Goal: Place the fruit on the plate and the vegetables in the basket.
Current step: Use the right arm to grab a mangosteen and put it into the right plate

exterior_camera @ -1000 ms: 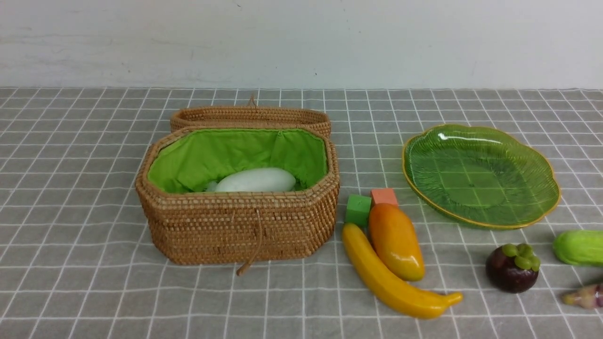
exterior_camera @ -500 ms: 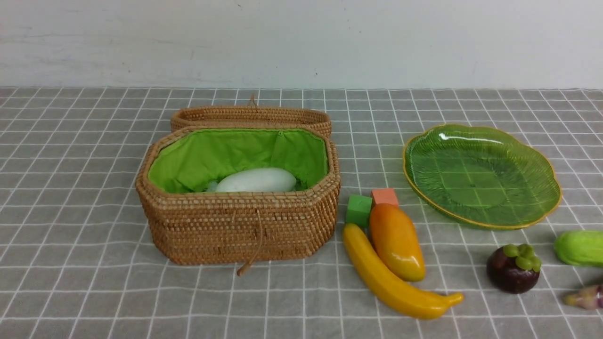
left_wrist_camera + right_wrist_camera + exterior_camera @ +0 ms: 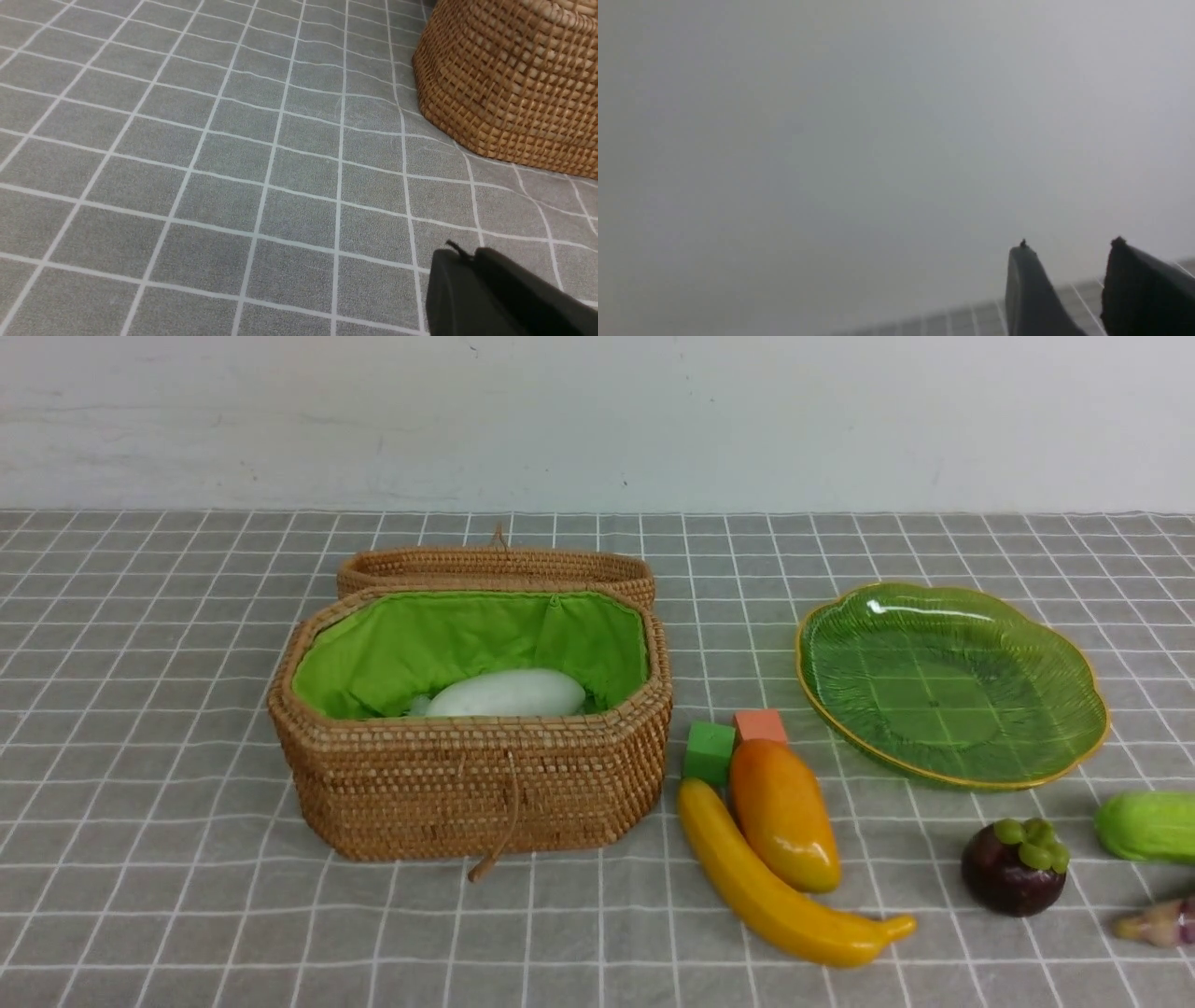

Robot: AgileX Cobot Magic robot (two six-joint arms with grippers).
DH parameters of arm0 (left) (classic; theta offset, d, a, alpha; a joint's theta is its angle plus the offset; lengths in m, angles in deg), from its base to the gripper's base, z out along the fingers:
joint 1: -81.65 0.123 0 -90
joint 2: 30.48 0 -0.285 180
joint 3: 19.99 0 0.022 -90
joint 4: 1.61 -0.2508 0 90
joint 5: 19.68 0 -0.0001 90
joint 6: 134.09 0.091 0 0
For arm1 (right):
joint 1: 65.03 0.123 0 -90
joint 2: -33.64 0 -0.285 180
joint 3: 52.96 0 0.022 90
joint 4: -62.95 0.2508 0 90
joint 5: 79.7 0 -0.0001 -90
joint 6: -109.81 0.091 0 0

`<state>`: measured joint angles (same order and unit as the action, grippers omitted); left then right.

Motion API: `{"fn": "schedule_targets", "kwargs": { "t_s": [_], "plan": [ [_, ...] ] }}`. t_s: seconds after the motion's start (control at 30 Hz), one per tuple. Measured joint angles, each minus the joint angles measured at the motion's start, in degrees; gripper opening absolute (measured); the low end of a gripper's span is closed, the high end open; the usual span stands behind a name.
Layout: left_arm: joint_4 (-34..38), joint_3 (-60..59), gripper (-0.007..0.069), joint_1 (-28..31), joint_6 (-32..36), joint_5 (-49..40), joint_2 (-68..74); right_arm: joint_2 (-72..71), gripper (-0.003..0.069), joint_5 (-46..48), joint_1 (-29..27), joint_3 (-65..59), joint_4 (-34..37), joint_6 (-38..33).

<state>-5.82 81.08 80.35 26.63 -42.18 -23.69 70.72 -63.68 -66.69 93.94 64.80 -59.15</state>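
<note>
- The left gripper (image 3: 467,261) has its two black fingers pressed together with nothing between them. It hangs low over the grey checked cloth (image 3: 233,186), near the foot of the basket (image 3: 509,79).
- The right gripper (image 3: 1069,252) holds its fingers apart and grips nothing. It faces a blurred pale wall, with a strip of the cloth in sight.
- In the front view the basket stands left of centre with its lid (image 3: 495,565) folded back, and the white radish (image 3: 509,693) lies on its green lining.
- Just right of the basket, the banana (image 3: 775,896) and the mango (image 3: 782,817) lie touching on the cloth, with a green cube (image 3: 708,751) and an orange cube (image 3: 759,723) at their far ends.
- The plate (image 3: 952,686) sits further right. The mangosteen (image 3: 1013,877) stands on the cloth on the plate's near side, and the cucumber (image 3: 1146,826) is cut off by the right edge.
</note>
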Motion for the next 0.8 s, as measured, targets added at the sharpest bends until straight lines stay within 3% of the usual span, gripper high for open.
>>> {"fn": "schedule_targets", "kwargs": {
  "t_s": [0.13, 0.37, 0.5, 0.57, 0.6, 0.67, 0.8],
  "plan": [
    [-0.06, 0.0, 0.0048, 0.0, 0.0, 0.0, 0.0, 11.02, 0.0242, 6.71, 0.0, 2.98, -2.89, -3.05],
    [-0.06, 0.0, 0.0057, 0.0, 0.0, 0.05, 0.0, 31.23, 0.0251, 15.01, 2.51, 3.02, 3.38, -6.98],
    [-0.1, 0.0, 0.006, 0.0, 0.0, 0.05, 0.0, 41.46, 0.0368, 18.46, 8.08, 4.36, 4.0, -11.03],
    [-0.1, 0.0, 0.006, 0.0, 0.0, 0.05, 0.0, 46.48, 0.0491, 19.95, 9.13, 6.06, 4.14, -10.26],
    [-0.1, 0.0, 0.006, 0.0, 0.0, 0.05, 0.0, 46.94, 0.0503, 20.04, 9.13, 6.06, 4.08, -10.1],
    [-0.1, 0.0, 0.006, 0.0, 0.0, 0.05, 0.0, 52.3, 0.063, 20.25, 8.63, 7.68, 3.68, -6.98],
    [-0.1, 0.0, 0.0062, 0.06, 0.0, 0.05, 0.0, 61.06, 0.0672, 18.38, 6.54, 8.98, 3.68, -1.82]
  ]
}}
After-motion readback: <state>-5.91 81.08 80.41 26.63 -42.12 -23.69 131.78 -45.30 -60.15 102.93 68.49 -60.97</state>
